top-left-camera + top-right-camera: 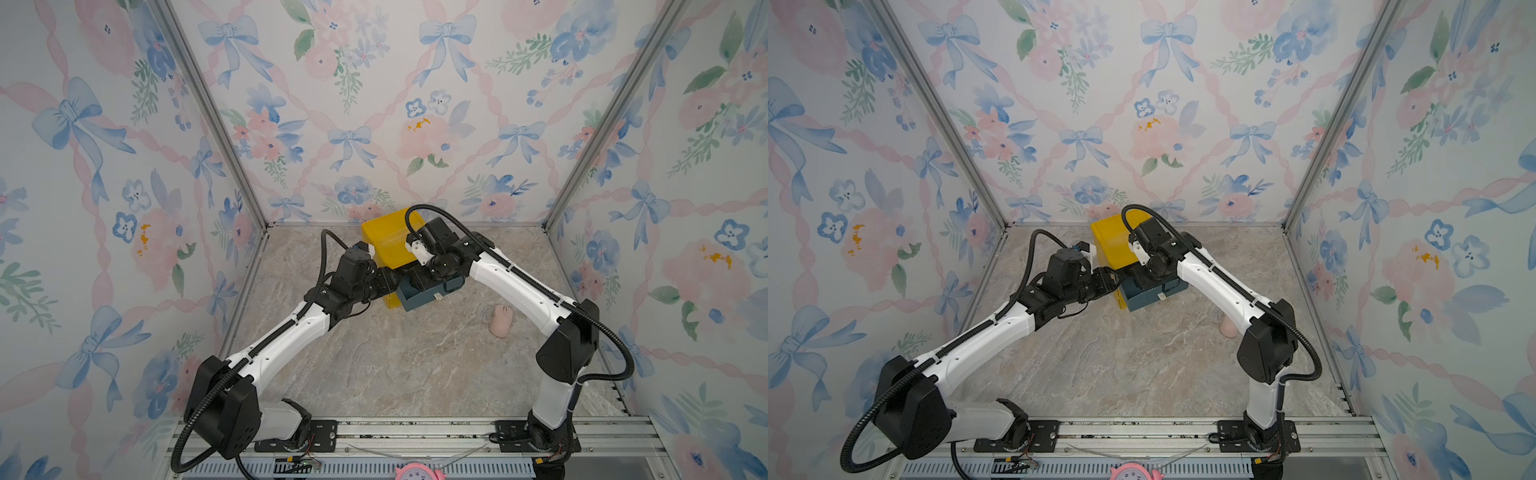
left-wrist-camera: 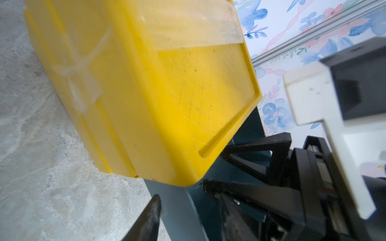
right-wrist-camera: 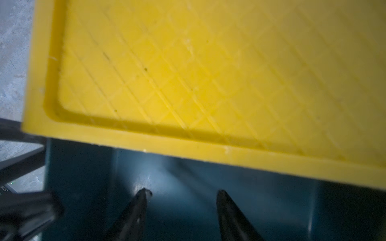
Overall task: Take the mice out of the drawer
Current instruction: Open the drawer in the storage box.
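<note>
Mouse (image 1: 501, 320): one pale pink, on my bench (image 1: 374, 365).
Right fingers (image 3: 135, 212): apart, empty, in teal drawer (image 3: 79, 167).
Left fingers (image 2: 148, 221): I cannot tell.

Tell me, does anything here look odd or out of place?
The yellow plastic drawer box has strips of clear tape stuck across its top and side, as if patched, and it sits skewed to the back wall. A pale pink oval mouse lies alone on the marble tabletop.
</note>
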